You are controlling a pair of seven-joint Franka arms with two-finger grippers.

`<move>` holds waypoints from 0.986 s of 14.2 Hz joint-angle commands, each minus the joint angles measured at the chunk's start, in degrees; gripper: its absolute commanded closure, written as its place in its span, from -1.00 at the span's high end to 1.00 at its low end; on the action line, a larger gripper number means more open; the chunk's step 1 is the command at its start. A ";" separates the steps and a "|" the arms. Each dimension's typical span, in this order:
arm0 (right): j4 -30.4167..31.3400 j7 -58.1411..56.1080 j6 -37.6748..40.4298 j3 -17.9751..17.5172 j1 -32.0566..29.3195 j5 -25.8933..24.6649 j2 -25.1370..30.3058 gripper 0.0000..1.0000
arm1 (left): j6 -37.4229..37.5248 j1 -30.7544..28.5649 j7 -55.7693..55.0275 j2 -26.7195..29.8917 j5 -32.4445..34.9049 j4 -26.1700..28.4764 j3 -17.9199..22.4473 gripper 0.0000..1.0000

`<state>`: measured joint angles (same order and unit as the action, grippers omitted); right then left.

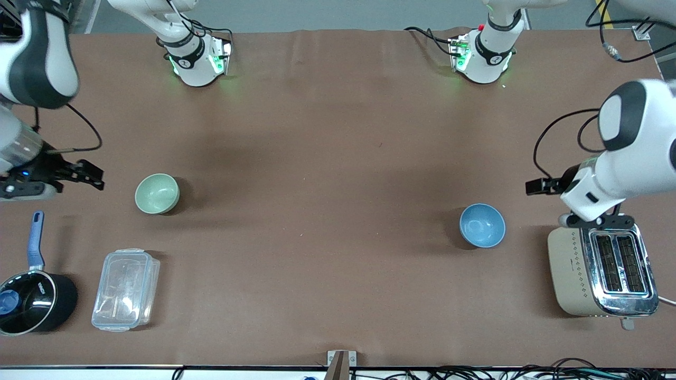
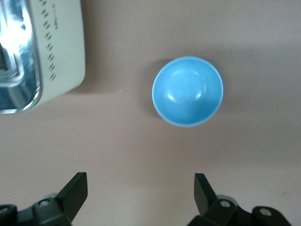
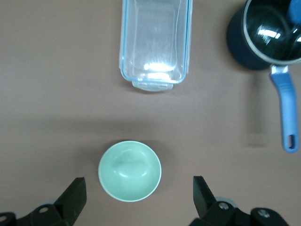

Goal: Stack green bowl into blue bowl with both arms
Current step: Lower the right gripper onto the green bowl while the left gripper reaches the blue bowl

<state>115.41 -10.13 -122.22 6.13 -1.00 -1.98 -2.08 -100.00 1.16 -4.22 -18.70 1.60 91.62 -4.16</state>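
Green bowl [image 1: 157, 193]: upright on the table [image 1: 327, 174], toward the right arm's end, empty. It sits farther from the front camera than the clear box [image 1: 125, 290], apart from it. In the right wrist view the green bowl [image 3: 130, 171] shows between that gripper's two fingertips and a little ahead of them, not touched.

Blue bowl [image 1: 482, 225]: upright on the table toward the left arm's end, empty, well apart from the green bowl. The toaster [image 1: 602, 270] stands near it, closer to the table's end and slightly nearer the front camera. In the left wrist view the blue bowl [image 2: 187, 91] lies ahead of the fingertips, with the toaster's corner [image 2: 42, 52] off to one side.

Right gripper [image 1: 87, 176]: in the air over the table's end, just beside the green bowl, fingers [image 3: 74, 197] spread wide and holding nothing.

Left gripper [image 1: 538, 186]: in the air over bare table near the blue bowl and above the toaster's edge, fingers [image 2: 77, 190] spread wide and holding nothing.

Saucepan [image 1: 33, 300]: black, with a blue handle [image 1: 35, 238], at the right arm's end beside the clear box, near the front camera.

Clear box: lidded, transparent, lying flat.
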 commanded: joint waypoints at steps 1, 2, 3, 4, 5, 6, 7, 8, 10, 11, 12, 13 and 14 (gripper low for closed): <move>6.22 -2.07 -5.91 -0.51 -2.60 -0.65 -1.16 1.00 | -4.48 0.50 -1.32 -4.05 1.39 -0.83 -0.06 1.00; 7.80 -2.60 -8.45 -0.51 -3.30 -0.65 -2.74 1.00 | -6.24 0.59 -1.41 -5.02 1.48 -0.66 -0.06 1.00; 9.73 -2.70 -11.61 -0.51 -3.75 -0.65 -3.80 1.00 | -8.00 0.68 -1.41 -5.90 1.57 0.04 -0.06 1.00; 12.01 -2.70 -14.95 -0.51 -3.92 -0.65 -4.94 1.00 | -10.28 0.60 -1.32 -6.78 2.44 1.00 -0.15 1.00; 13.60 -2.70 -17.85 -0.51 -4.01 -0.65 -6.35 1.00 | -12.82 0.42 -1.32 -7.13 4.80 2.84 -0.24 1.00; 14.83 -2.70 -20.40 -0.51 -4.97 -0.65 -8.01 1.00 | -16.07 0.33 -1.32 -7.22 6.82 4.77 -0.24 0.99; 15.28 -2.70 -20.95 -0.59 -5.33 -0.65 -8.73 1.00 | -18.54 0.07 -1.58 -7.23 7.02 6.53 -0.32 0.98; 16.24 -2.70 -21.13 -0.60 -5.16 -0.65 -8.91 1.00 | -19.78 -0.02 -2.19 -7.92 6.58 7.25 -0.32 0.97; 17.56 -2.70 -23.31 -0.68 -5.16 -0.57 -10.65 1.00 | -20.14 0.15 -3.34 -9.24 5.09 7.25 -0.41 0.87; 18.00 -2.70 -24.98 -0.68 -5.42 -0.57 -11.62 1.00 | -20.75 0.24 -3.52 -10.20 3.95 7.25 -0.41 0.82; 18.53 -2.70 -25.96 -0.68 -5.59 -0.57 -12.42 1.00 | -21.98 -0.63 -3.26 -10.91 2.20 7.60 -0.50 0.81; 18.88 -2.70 -26.05 -0.68 -5.51 -0.57 -12.60 0.99 | -22.69 -2.20 -2.47 -11.87 0.18 7.69 -0.67 0.79; 18.97 -2.70 -26.06 -0.68 -5.42 -0.48 -12.95 0.94 | -23.30 -2.48 -2.38 -12.84 -1.49 7.78 -1.11 0.74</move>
<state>132.96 -12.21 -146.96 6.26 -5.32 -2.28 -15.02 -121.37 0.67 -7.12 -30.08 3.14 98.87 -4.35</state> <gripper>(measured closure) 0.004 0.088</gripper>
